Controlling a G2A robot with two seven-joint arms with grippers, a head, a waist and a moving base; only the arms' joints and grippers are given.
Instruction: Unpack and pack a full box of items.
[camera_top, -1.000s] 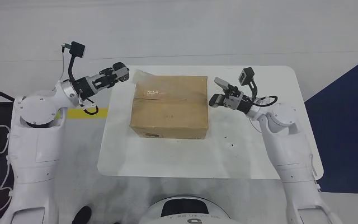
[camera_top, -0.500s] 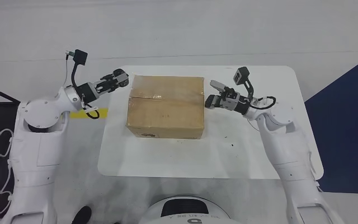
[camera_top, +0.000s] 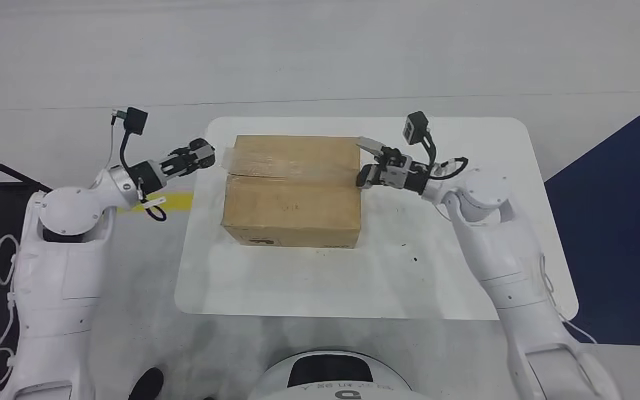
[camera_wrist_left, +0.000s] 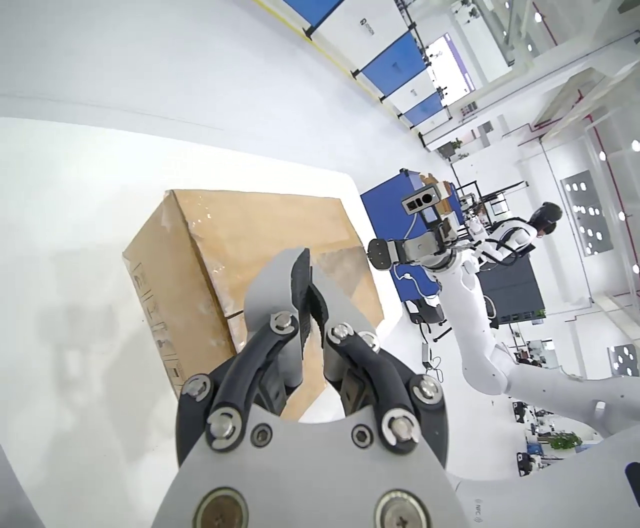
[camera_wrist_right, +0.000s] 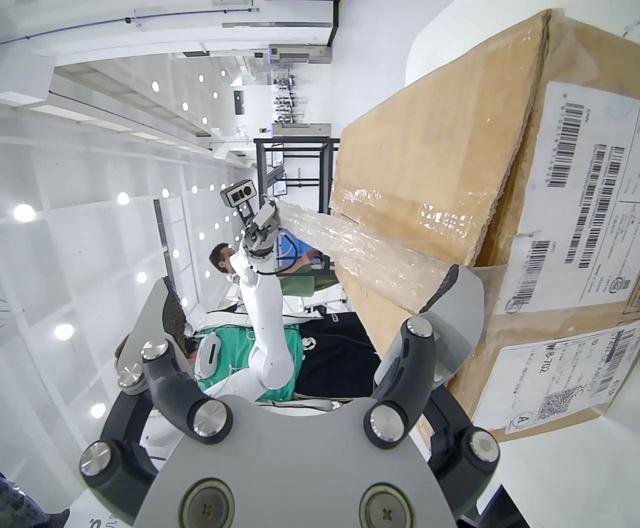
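Pinching a clear tape strip (camera_wrist_right: 320, 225), the left gripper (camera_top: 207, 156) has its fingers closed just off the box's (camera_top: 290, 195) left end. The box rests on the table (camera_top: 450, 270) between both sets of fingers. The right gripper (camera_wrist_right: 310, 287) has its fingers spread wide, one finger (camera_wrist_right: 450, 290) at the box's upper right edge.

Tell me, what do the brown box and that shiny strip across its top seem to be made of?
The box looks like plain corrugated cardboard: matte brown, with a layered, slightly frayed flap edge in the right wrist view. The tape looks like clear plastic packing film: glossy, see-through and crinkled, catching the light.
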